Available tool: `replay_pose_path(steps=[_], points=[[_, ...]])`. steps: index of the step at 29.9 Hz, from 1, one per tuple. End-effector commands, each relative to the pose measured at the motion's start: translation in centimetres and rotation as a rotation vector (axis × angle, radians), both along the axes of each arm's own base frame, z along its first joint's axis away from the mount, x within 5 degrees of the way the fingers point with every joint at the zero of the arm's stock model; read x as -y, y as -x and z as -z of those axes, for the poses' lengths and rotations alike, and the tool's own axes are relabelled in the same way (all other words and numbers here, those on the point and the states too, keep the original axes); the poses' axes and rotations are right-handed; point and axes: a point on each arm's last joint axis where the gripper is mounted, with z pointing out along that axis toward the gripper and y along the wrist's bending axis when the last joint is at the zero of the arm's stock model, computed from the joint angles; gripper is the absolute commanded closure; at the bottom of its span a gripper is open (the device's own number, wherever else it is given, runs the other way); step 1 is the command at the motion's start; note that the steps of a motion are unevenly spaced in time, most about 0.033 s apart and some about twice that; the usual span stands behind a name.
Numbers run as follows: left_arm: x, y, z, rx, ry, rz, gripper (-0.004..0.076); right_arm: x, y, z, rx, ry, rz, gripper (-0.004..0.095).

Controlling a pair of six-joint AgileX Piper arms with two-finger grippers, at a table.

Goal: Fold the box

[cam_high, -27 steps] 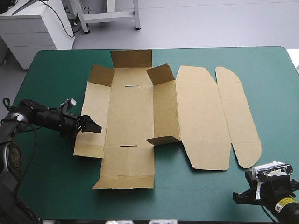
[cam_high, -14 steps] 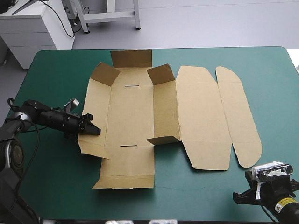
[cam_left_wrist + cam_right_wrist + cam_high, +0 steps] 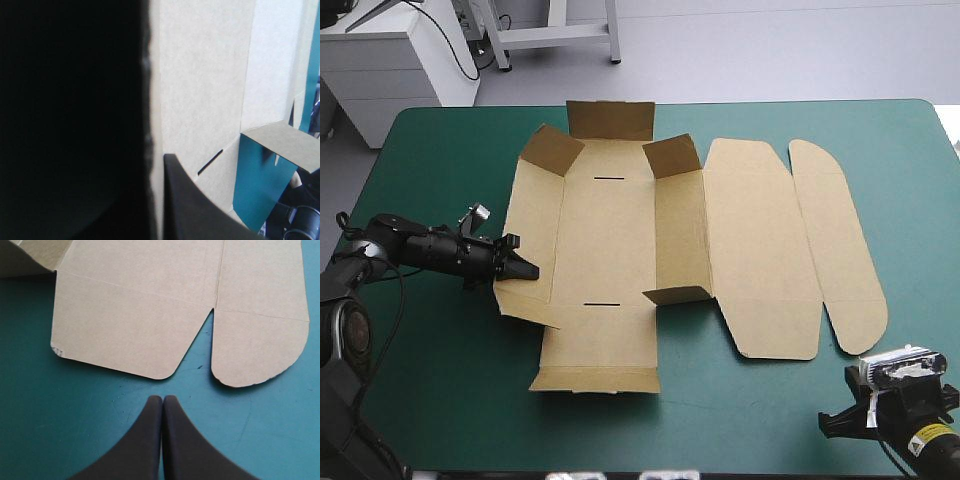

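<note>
The brown box [image 3: 610, 240] lies opened out on the teal-green cover, lid panels [image 3: 800, 250] flat to the right, and several short flaps stand up. My left gripper [image 3: 523, 268] is at the box's left wall [image 3: 525, 290], shut on its edge; that wall is lifted off the cover. In the left wrist view the board [image 3: 200, 90] runs between my fingers, one fingertip [image 3: 195, 205] lying against it. My right gripper [image 3: 162, 401] is shut and empty, low over the cover just short of the lid's rounded near flaps [image 3: 260, 345].
Bare teal-green cover [image 3: 440, 380] lies between the box and the near-left corner. My right arm [image 3: 905, 410] sits at the table's near right corner. The box's far flap [image 3: 610, 120] reaches close to the table's far edge.
My left gripper went from open to shut on the box's left wall. The wall rose off the cover, and the whole box slid a little to the right and away.
</note>
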Motion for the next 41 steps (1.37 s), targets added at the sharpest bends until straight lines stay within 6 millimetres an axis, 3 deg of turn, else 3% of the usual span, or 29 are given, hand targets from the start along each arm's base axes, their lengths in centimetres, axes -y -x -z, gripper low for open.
replay_pose_path(steps=[1, 4, 10, 15, 21, 30, 37, 41], points=[[0.9, -0.5, -4.0, 0.106, 0.126, 0.034, 0.0732, -0.1, -0.4, -1.5, 0.078, -0.017, 0.001, 0.0928], [0.7, -1.3, -5.9, 0.178, 0.101, 0.043, 0.0732, -0.1, -0.4, -1.5, 0.078, -0.017, 0.001, 0.0928], [1.4, -2.6, -11.9, 0.388, 0.020, 0.098, 0.0732, -0.1, -0.4, -1.5, 0.078, -0.017, 0.001, 0.0928], [4.0, -2.9, -17.4, 0.587, -0.154, 0.242, 0.0732, -0.1, -0.4, -1.5, 0.078, -0.017, 0.001, 0.0928], [7.6, -2.4, -21.6, 0.773, -0.443, 0.435, 0.0732, -0.1, -0.4, -1.5, 0.078, -0.017, 0.001, 0.0926], [12.2, 0.2, -23.7, 1.027, -0.556, 0.713, 0.0732, -0.1, -0.4, -1.5, 0.078, -0.017, 0.001, 0.0928], [13.6, 2.2, -26.0, 1.194, -0.835, 0.748, 0.0732, -0.1, -0.4, -1.5, 0.078, -0.018, 0.001, 0.0928], [14.7, 3.1, -26.8, 1.282, -0.889, 0.784, 0.0732, -0.1, -0.4, -1.5, 0.077, -0.021, 0.000, 0.0928]])
